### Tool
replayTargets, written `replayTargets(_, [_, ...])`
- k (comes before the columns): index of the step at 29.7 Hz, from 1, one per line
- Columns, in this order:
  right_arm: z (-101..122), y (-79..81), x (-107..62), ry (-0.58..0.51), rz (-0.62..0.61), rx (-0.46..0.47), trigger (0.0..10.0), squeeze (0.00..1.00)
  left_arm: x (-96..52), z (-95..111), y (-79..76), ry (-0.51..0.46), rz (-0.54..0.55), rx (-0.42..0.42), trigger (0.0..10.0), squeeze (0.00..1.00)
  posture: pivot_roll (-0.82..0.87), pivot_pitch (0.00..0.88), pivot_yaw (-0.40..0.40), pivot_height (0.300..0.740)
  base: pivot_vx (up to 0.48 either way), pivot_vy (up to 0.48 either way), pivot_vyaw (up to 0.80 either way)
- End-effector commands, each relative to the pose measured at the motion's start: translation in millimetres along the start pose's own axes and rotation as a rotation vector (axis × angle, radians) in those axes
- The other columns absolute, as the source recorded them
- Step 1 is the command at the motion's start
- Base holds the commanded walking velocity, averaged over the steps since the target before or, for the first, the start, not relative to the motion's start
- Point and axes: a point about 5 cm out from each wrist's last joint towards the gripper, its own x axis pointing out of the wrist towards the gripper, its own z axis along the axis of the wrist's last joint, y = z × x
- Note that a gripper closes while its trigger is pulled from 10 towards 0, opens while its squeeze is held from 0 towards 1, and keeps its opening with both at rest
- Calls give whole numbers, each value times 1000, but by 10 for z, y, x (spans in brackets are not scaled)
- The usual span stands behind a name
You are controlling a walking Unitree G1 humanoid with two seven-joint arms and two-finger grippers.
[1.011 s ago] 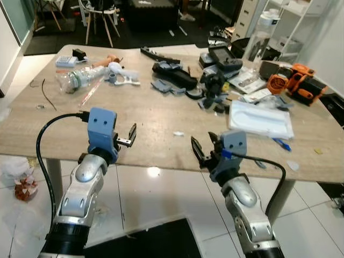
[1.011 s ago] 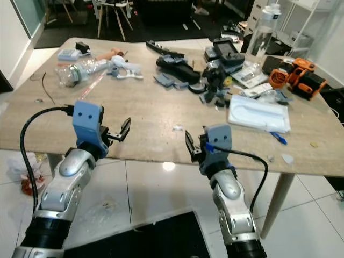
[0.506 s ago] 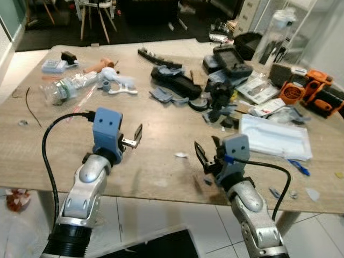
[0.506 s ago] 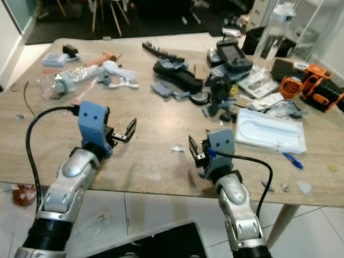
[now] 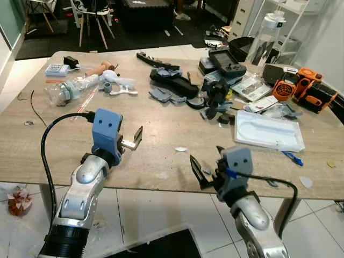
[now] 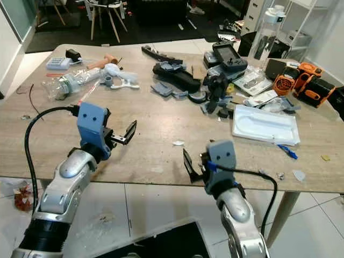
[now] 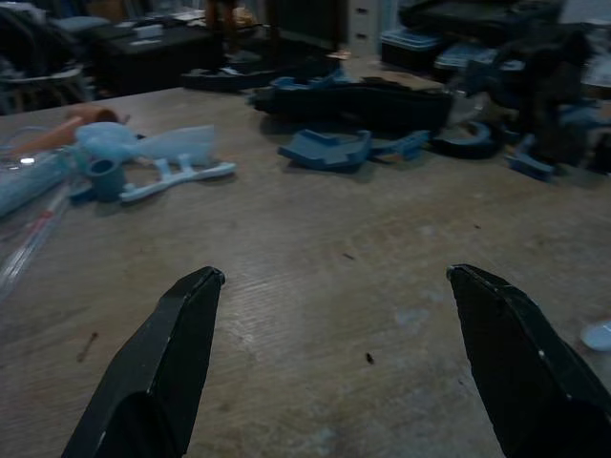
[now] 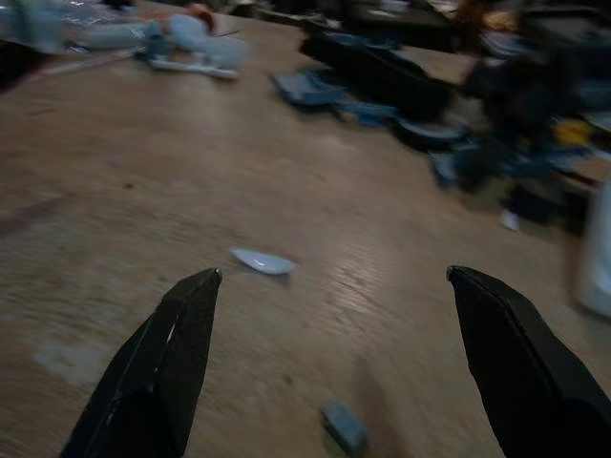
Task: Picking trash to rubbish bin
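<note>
Right gripper [image 5: 207,167] drawn back to table [image 5: 161,123] edge, fingers apart

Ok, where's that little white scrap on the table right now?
The white scrap lies on the table near its front edge, between the left gripper and right gripper.

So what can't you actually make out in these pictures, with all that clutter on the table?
- Small white scrap ahead of the right gripper: too small and blurred in the right wrist view to tell its material.
- Grey bit nearer that gripper: blurred, unidentifiable.
- Dark pile mid-table: parts overlap, so single items can't be separated.
- Orange tool: partly hidden by neighbouring clutter.
- Left gripper: open, holding nothing.
</note>
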Motion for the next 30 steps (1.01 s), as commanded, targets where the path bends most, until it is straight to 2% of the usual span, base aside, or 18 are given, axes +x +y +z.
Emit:
replayTargets(1, [-18, -53, -60, 12, -48, -15, 10000, 0, -41, -30, 3, 18, -19, -2, 10000, 0, -65, 179, 3, 740, 0, 0, 0])
replayTargets(3, [-94, -90, -124, 48, -87, -27, 10000, 0, -43, -30, -48, 22, -65, -2, 10000, 0, -64, 182, 9, 740, 0, 0, 0])
replayTargets(6, [-134, -102, -122, 69, -100, -22, 10000, 0, -57, -43, -104, 34, -134, 16, 10000, 0, -63, 184, 14, 740, 0, 0, 0])
replayTargets(8, [-130, -100, -78, 68, -89, -14, 10000, 0, -105, -51, -166, 28, -251, 16, 10000, 0, -62, 182, 17, 740, 0, 0, 0])
replayTargets(9, [-130, -100, -78, 68, -89, -14, 10000, 0, -105, -51, -166, 28, -251, 16, 10000, 0, -62, 182, 17, 740, 0, 0, 0])
replayTargets(10, [-127, -99, -60, 68, -85, -13, 10000, 0, -137, -56, -194, 22, -311, 21, 10000, 0, -62, 182, 17, 740, 0, 0, 0])
replayTargets(12, [-127, -99, -60, 68, -85, -13, 10000, 0, -137, -56, -194, 22, -311, 21, 10000, 0, -62, 182, 17, 740, 0, 0, 0])
replayTargets(14, [-143, -94, -39, 72, -73, -10, 10000, 0, -240, -48, -300, 13, -486, -16, 10000, 0, -58, 180, 16, 740, 0, 0, 0])
replayTargets(15, [-143, -94, -39, 72, -73, -10, 10000, 0, -240, -48, -300, 13, -486, -16, 10000, 0, -58, 180, 16, 740, 0, 0, 0])
replayTargets(17, [-169, -76, -30, 77, -61, -1, 10000, 0, -314, -45, -396, 13, -608, -31, 10000, 0, -60, 176, 18, 740, 0, 0, 0])
replayTargets(22, [-191, -48, -20, 85, -40, 21, 10000, 0, -336, -44, -441, 15, -649, -33, 10000, 0, -60, 176, 20, 740, 0, 0, 0])
replayTargets(24, [-228, 7, -16, 114, 5, 36, 10000, 0, -350, -36, -462, 19, -676, -48, 10000, 0, -57, 170, 17, 740, 0, 0, 0])
replayTargets(30, [-270, 57, -38, 145, 48, 35, 10000, 0, -365, -32, -459, 20, -694, -41, 10000, 0, -53, 166, 16, 740, 0, 0, 0])
